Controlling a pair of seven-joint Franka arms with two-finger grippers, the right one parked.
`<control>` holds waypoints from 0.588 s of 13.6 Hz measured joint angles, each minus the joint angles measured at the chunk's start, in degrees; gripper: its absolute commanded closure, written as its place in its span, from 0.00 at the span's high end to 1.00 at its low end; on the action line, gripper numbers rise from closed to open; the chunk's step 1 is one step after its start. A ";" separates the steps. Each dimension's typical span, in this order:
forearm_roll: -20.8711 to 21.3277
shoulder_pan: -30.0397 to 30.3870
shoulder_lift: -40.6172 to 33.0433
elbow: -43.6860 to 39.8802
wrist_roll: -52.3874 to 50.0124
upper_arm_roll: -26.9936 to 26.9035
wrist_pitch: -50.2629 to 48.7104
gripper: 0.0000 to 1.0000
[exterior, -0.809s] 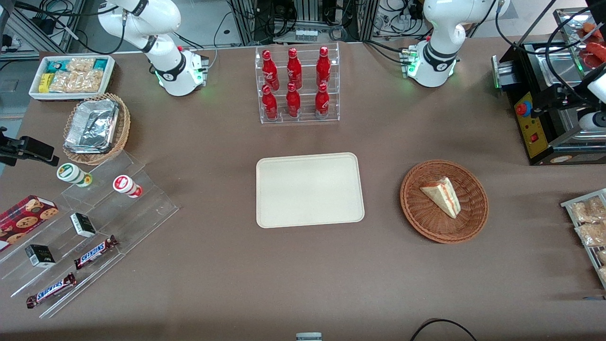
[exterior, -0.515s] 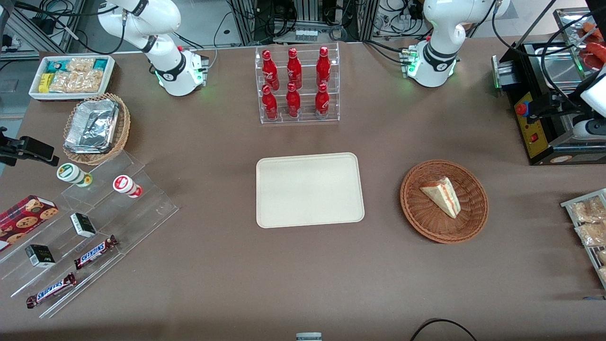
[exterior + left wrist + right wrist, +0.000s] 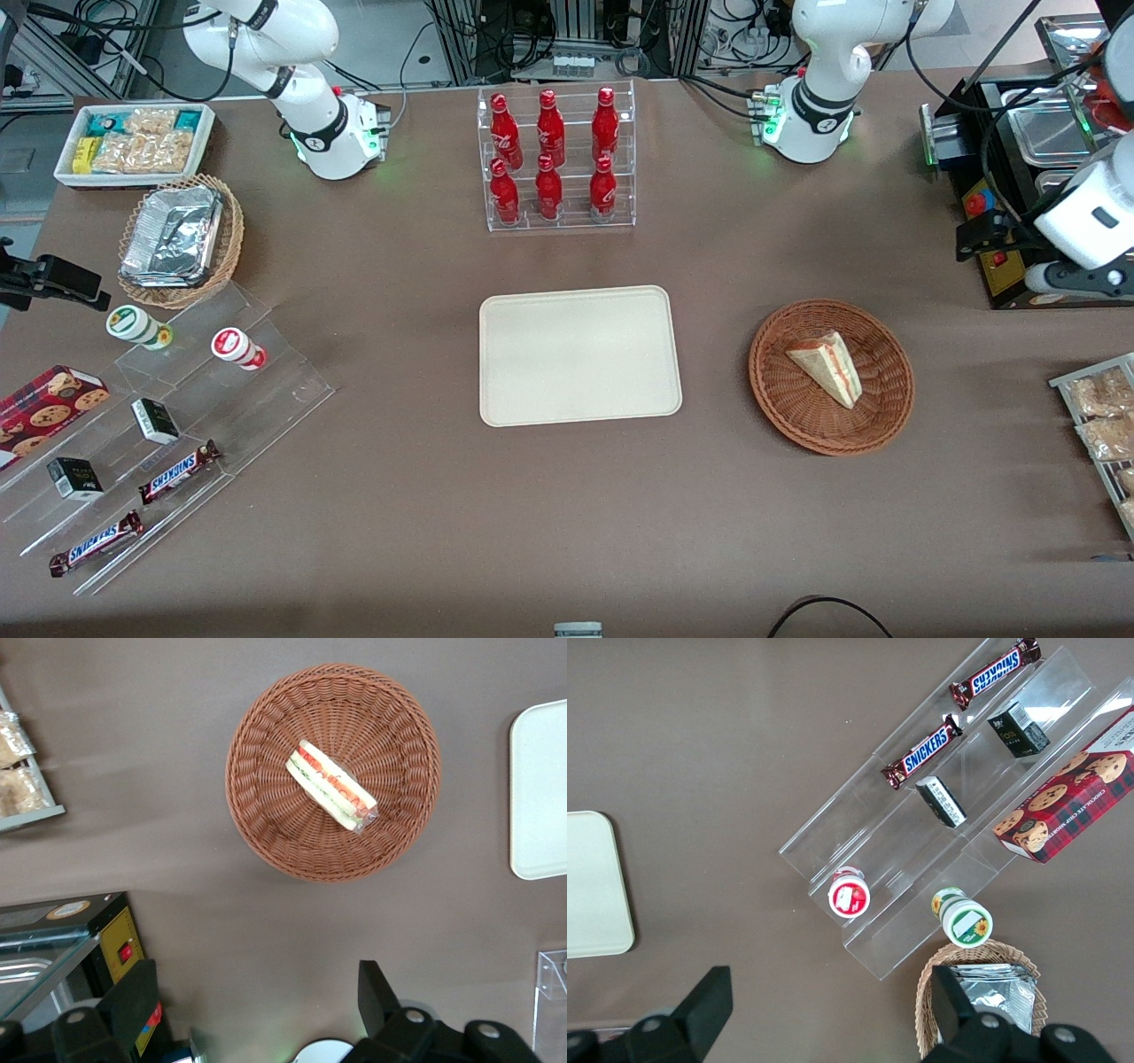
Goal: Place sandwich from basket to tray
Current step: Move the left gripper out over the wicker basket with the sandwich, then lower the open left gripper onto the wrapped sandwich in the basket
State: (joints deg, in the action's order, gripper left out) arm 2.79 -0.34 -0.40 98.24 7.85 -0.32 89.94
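**High above the worktop, my gripper spread and carrying nothing**

Toward the working arm's end of the worktop, my gripper (image 3: 257, 1010) hangs well above the surface with its two dark fingers (image 3: 376, 992) set wide apart and nothing between them. From my wrist I look straight down on the basket (image 3: 266, 824), which sits apart from the gripper with bare worktop (image 3: 567, 514) between us. The sandwich (image 3: 828, 365) lies in the basket, roughly at its middle, its striped red, orange and green cut edge turned up. The tray (image 3: 580, 355) rests flat near the centre of the worktop, well apart from the basket and nearer the parked arm's end. A clear rack of red bottles (image 3: 554, 158) stands farther from the front camera than the tray, toward the worktop's edge where the arm bases are mounted.
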 measured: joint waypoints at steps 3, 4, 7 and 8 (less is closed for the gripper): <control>0.00 -0.04 -0.87 7.57 -0.02 0.10 7.35 1.00; 0.00 -0.04 -1.59 10.70 -0.32 0.10 10.57 1.00; 0.00 -0.03 -3.69 19.61 -6.41 0.10 18.67 1.00; 0.00 -0.02 -3.82 21.04 -8.82 0.09 20.05 1.00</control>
State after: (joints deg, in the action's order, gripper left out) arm 2.78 -0.36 -4.22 119.28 -0.96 -0.23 109.99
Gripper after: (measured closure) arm 0.000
